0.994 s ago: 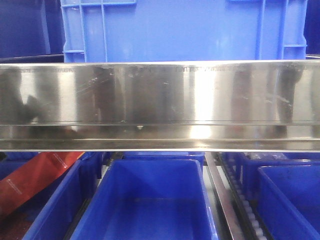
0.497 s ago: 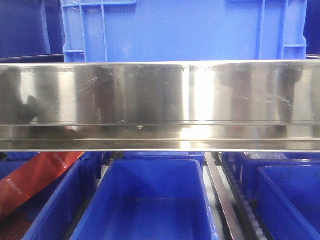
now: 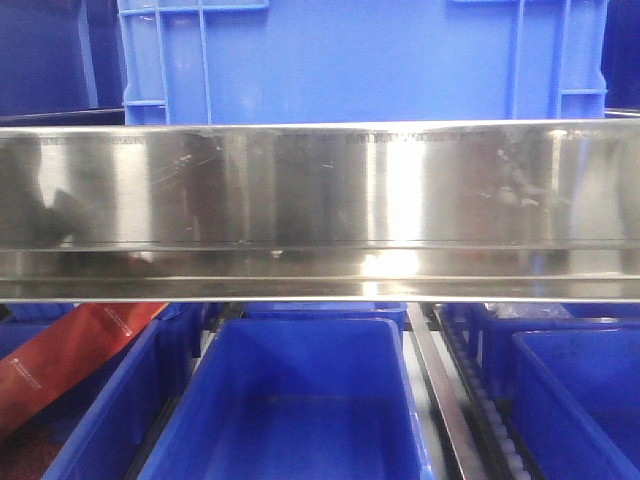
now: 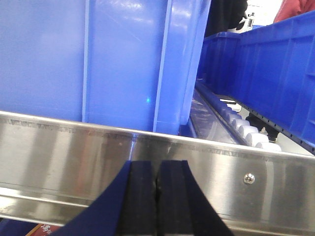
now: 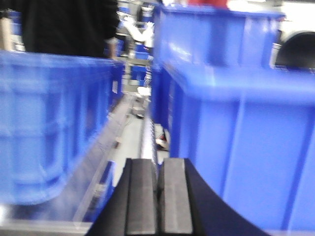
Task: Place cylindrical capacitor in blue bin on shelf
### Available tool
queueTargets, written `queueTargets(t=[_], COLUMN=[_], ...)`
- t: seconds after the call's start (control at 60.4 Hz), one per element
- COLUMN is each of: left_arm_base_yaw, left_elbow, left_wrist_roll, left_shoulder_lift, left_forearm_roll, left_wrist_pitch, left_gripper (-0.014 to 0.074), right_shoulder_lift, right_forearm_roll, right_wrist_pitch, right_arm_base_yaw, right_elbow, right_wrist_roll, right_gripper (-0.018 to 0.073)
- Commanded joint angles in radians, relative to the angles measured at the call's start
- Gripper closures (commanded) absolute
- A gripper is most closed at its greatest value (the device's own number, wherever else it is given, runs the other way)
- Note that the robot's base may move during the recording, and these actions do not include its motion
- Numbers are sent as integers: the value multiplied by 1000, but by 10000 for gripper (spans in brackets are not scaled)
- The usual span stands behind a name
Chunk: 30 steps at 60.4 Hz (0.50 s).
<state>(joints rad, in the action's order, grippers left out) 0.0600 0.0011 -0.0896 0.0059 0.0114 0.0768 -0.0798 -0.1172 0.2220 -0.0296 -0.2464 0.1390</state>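
both tools are clenched, left tool (image 4: 157, 196) before the shelf (image 3: 320, 200) rail, right tool (image 5: 158, 196) between blue bins (image 3: 290, 400); the cylindrical capacitor cannot be seen.

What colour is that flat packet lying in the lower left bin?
Red flat packet, seen best in the front-facing view.

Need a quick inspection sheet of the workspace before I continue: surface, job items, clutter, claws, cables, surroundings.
Surface: shelf, shiny steel front rail, roller track behind it.
Job items: large blue bin on the upper tier; open bin below, looks empty; capacitor nothing seen.
Clutter: red packet in the lower left bin.
Claws: left claw shut; right claw shut; nothing visible between either.
Cables: nothing seen.
Surroundings: more blue bins; right wrist view blurred.
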Motion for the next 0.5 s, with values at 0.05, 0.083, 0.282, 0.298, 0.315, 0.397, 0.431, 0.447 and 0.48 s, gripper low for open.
queueTargets(t=[0.05,0.083,0.282,0.298,0.315,0.397,0.431,0.447,0.48], left_arm_base_yaw=[6,6,6,6,6,6,6,6,6], left_elbow=[-1,-1,-1,-1,-1,-1,-1,-1,-1], left_wrist_roll=[-8,-8,-8,-8,-8,-8,-8,-8,-8], left_shoulder_lift=[-6,-6,-6,-6,-6,-6,-6,-6,-6], left_forearm_roll=[5,5,5,5,5,5,5,5,5], left_wrist_pitch=[-18,-18,-18,-18,-18,-18,-18,-18,-18], left_gripper=[707,707,707,707,707,707,707,707,707], right_shoulder_lift=[75,80,80,80,80,80,80,80,80], right_forearm_roll=[6,6,4,4,4,2,2,2,2], right_wrist_pitch=[-90,-95,-139,-149,-149,-156,-156,-156,-156], right_arm_base_yaw=[-10,-10,-10,-10,-10,-10,-10,-10,-10], right_elbow=[152,179,246,246,246,246,246,246,246], right_wrist_roll=[-7,-7,-19,-19,-19,-19,-19,-19,-19], right_gripper=[722,722,722,722,722,722,722,722,722])
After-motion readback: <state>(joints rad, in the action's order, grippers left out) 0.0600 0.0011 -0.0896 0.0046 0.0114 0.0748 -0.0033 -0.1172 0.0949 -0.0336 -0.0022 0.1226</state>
